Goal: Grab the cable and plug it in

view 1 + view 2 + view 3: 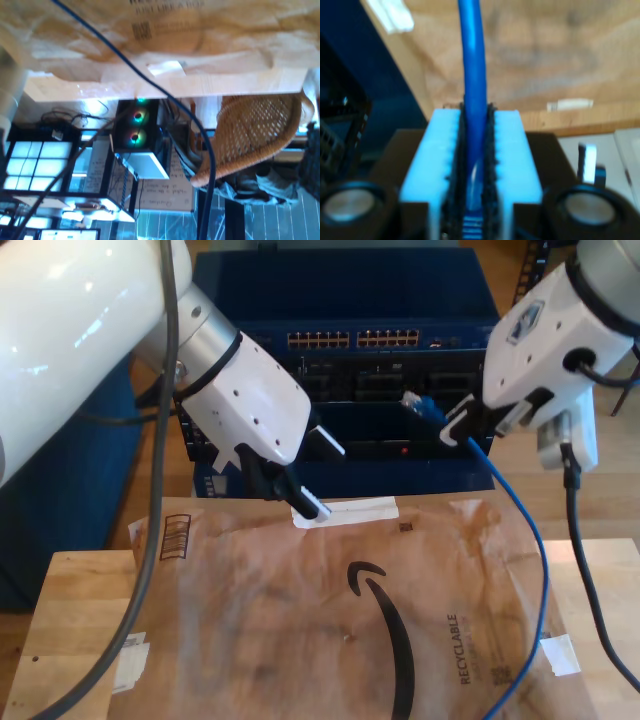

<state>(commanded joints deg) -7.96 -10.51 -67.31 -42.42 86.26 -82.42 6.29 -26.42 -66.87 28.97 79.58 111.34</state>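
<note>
My second hand [475, 200] clamped the cable [473, 75], thin, bright blue, just behind its plug [413, 402]. The plug hung close before the network switch [350, 340]. The cable trailed down over the brown paper [300, 620] on the table [70, 590]. My first hand's opening: wide.

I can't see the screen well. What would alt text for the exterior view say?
My second gripper at the exterior view's right holds the plug end of a blue cable just in front of a dark blue network switch with rows of ports. At the exterior view's left another white arm's gripper hangs over a wooden table covered by brown paper packaging.
</note>
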